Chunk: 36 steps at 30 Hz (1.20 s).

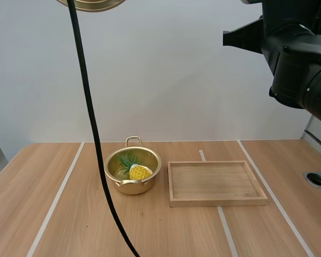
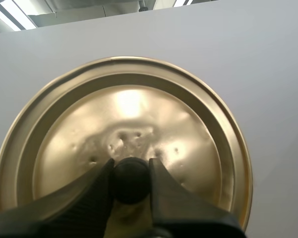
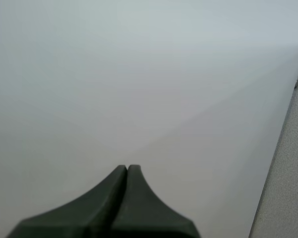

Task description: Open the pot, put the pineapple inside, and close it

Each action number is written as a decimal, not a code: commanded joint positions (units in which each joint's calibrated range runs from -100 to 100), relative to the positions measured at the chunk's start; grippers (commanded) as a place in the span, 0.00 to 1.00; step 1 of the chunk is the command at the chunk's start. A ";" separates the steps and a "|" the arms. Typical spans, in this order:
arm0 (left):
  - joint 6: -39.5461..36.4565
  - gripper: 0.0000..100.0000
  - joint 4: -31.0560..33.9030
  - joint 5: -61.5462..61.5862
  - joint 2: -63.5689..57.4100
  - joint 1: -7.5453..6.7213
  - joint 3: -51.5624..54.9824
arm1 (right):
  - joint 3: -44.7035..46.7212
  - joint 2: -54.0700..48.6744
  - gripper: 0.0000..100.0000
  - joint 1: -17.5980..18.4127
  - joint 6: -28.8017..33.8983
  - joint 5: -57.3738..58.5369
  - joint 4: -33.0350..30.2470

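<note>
My right arm (image 1: 297,64) is bulky, rounded, glossy black; the left fingers (image 2: 179,203) are matte black tapering wedges.

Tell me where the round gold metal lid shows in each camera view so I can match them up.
High view: the round gold metal lid is at the top edge, left of centre, far above the open gold pot.
Left wrist view: my left gripper pinches its black knob.
Right wrist view: my right gripper, shut, faces the wall.
Shared landmark: the plain pale wall.
</note>
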 commanded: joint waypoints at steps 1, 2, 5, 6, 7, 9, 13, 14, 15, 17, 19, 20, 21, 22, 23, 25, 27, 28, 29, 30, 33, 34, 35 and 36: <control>-0.54 0.00 -0.52 -1.90 -0.30 -0.18 -0.25 | 1.32 -0.75 0.00 -0.19 -1.38 -1.41 0.59; -0.54 0.00 -0.52 -1.91 -0.30 -0.18 -0.25 | 1.64 -0.75 0.00 -0.19 -1.38 -2.05 0.59; -0.54 0.00 -0.52 -1.91 -0.30 -0.18 -0.25 | 2.08 -0.75 0.00 -0.19 -1.38 -2.61 0.72; -0.54 0.00 -0.52 -1.91 -0.30 -0.18 -0.25 | 2.08 -0.75 0.00 -0.19 -1.38 -2.61 0.72; -0.54 0.00 -0.52 -1.91 -0.30 -0.18 -0.25 | 2.08 -0.75 0.00 -0.19 -1.38 -2.61 0.72; -0.54 0.00 -0.52 -1.91 -0.30 -0.18 -0.25 | 2.08 -0.75 0.00 -0.19 -1.38 -2.61 0.72; -0.54 0.00 -0.66 -3.15 -0.30 -0.18 -0.25 | 2.08 -0.75 0.00 -0.19 -1.38 -2.61 0.72; -0.54 0.00 -0.67 -3.15 -0.06 -0.18 -0.25 | 2.08 -0.75 0.00 -0.19 -1.38 -2.61 0.72; -0.54 0.00 -0.67 -3.15 0.12 -0.18 -0.25 | 2.08 -0.75 0.00 -0.19 -1.38 -2.61 0.72; -0.54 0.00 -0.67 -1.88 0.99 -0.18 -0.25 | 2.08 -0.75 0.00 -0.19 -1.38 -2.61 0.72; -0.54 0.00 -0.67 0.47 2.43 -0.18 -0.25 | 2.08 -0.75 0.00 -0.19 -1.38 -2.50 0.85; -0.54 0.00 -0.35 1.84 3.34 -0.18 -0.25 | 2.08 -0.75 0.00 -0.19 -1.38 -2.32 0.85; -0.54 0.00 -0.16 3.01 4.40 -0.18 -0.25 | 2.08 -0.75 0.00 -0.19 -1.38 -2.31 0.85; -0.54 0.00 0.09 4.59 5.46 -0.18 -0.25 | 2.08 -0.75 0.00 -0.19 -1.38 -2.31 0.85; -0.54 0.00 0.07 6.30 6.56 -0.18 -0.25 | 2.08 -0.75 0.00 -0.19 -1.38 -2.32 1.02; -0.54 0.00 0.23 9.55 8.51 -0.18 -0.25 | 2.08 -0.75 0.00 -0.19 -1.38 -2.51 1.50; -0.54 0.00 0.23 13.97 10.89 -0.18 -0.25 | 2.08 -0.75 0.00 -0.19 -1.38 -2.83 1.62; -0.54 0.00 0.23 16.07 11.84 -0.18 -0.25 | 2.08 -0.75 0.00 -0.19 -1.38 -2.83 1.62; -0.54 0.00 0.37 17.87 13.00 -0.18 -0.25 | 2.08 -0.75 0.00 -0.19 -1.38 -2.83 1.62; -0.54 0.00 0.63 18.86 14.15 -0.18 -0.25 | 2.08 -0.75 0.00 -0.19 -1.38 -2.83 1.62; -0.54 0.00 1.47 20.99 17.20 -0.18 -0.25 | 2.08 -0.75 0.00 -0.19 -1.38 -2.83 1.62; -0.54 0.00 1.82 21.49 17.90 -0.18 -0.25 | 2.08 -0.75 0.00 -0.19 -1.38 -2.83 1.62; -0.54 0.00 2.26 22.33 18.70 -0.18 -0.25 | 2.08 -0.75 0.00 -0.19 -1.38 -3.02 1.62; -0.54 0.00 2.73 23.72 19.67 -0.18 -0.25 | 2.08 -0.75 0.00 -0.19 -1.38 -3.02 1.62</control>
